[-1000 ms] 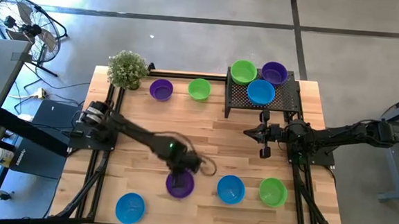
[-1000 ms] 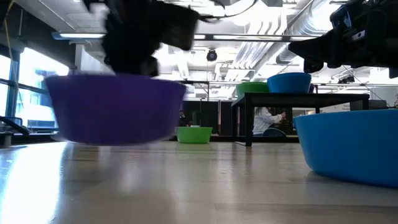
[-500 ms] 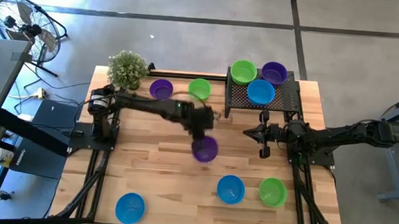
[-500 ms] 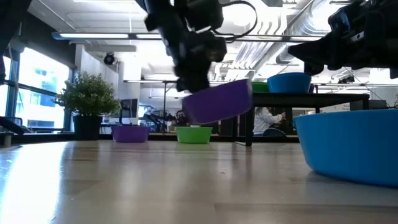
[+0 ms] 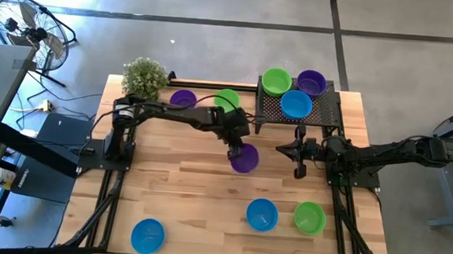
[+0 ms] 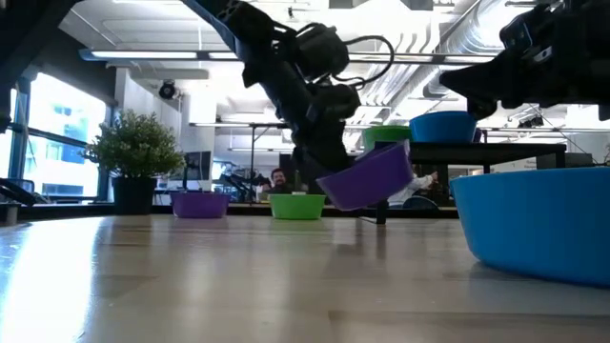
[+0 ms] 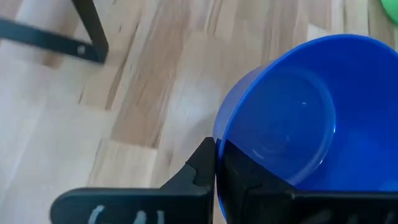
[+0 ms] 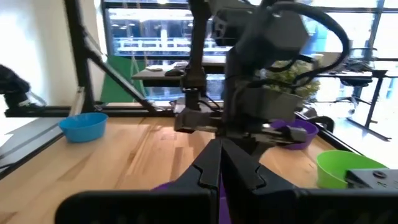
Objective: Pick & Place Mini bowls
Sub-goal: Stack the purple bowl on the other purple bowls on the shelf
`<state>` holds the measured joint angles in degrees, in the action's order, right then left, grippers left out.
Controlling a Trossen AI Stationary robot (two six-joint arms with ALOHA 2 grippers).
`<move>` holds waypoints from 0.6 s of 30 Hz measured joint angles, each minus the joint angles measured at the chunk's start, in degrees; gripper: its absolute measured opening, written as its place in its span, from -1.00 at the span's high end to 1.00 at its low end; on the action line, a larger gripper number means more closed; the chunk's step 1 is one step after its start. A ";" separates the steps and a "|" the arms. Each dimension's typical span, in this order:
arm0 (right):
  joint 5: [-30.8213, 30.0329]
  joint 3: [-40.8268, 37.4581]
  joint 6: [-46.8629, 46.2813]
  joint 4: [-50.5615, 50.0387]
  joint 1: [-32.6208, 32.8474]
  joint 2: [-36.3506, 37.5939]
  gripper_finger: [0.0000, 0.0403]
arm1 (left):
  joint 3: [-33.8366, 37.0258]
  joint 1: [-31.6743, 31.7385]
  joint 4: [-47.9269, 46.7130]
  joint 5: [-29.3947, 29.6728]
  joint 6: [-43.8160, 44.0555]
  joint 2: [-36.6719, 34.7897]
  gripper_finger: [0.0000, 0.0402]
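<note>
My left gripper [image 5: 234,146] is over the middle of the table, shut on a purple mini bowl [image 5: 245,158] that hangs tilted in the air [image 6: 368,178]. My right gripper [image 5: 281,151] waits a little to the bowl's right, shut and holding nothing [image 8: 219,155]. Another purple bowl [image 5: 182,100] and a green one [image 5: 227,98] sit on their bases near the far edge. Two blue bowls [image 5: 261,214] [image 5: 147,235] and a green one [image 5: 309,217] sit near the near edge. My left gripper pinches the purple bowl by its rim [image 7: 217,134], one finger [image 7: 200,167] outside the wall and the other inside. The fingers come at it from above, slanting. The bowl is lifted clear of the table and hangs tilted below them.
A black mesh rack [image 5: 318,114] stands at the far right and carries a green [image 5: 276,80], a purple [image 5: 311,82] and a blue bowl [image 5: 296,104]. A potted plant [image 5: 144,78] stands at the far left corner. Bare wood [image 5: 168,178] lies between the arms.
My left gripper has carried the purple bowl from near the near edge toward the far edge and right, toward the rack. The bowl has gone from hanging nearly level to hanging tilted in the air.
</note>
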<state>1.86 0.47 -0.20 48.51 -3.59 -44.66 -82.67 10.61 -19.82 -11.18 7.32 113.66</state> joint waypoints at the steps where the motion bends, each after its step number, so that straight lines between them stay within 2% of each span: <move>1: -0.73 0.00 -0.34 0.04 0.00 0.00 0.99 | -0.09 0.00 0.69 0.08 0.05 0.36 0.99; 4: -2.17 0.00 -1.07 0.02 0.00 0.00 0.99 | -0.12 0.00 1.44 0.36 0.03 1.87 0.93; 9: -2.17 0.00 -1.49 0.00 0.00 0.00 0.99 | -0.20 -0.11 2.20 1.48 0.12 1.75 0.70; 13: -2.40 0.00 -1.51 -0.04 0.00 0.00 0.99 | -0.13 -0.11 1.19 1.45 -3.70 1.68 0.53; 16: -2.48 0.00 -2.19 -0.06 0.00 0.00 1.00 | -0.11 -0.11 -1.15 2.99 -6.13 0.10 0.52; 18: -2.48 0.00 -2.71 -0.28 0.00 0.00 0.99 | -0.12 -0.13 -1.54 4.00 -7.47 -0.71 0.59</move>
<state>-0.62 0.47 -2.92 48.23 -3.60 -44.66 -82.79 10.48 -21.36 -7.18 -0.15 112.95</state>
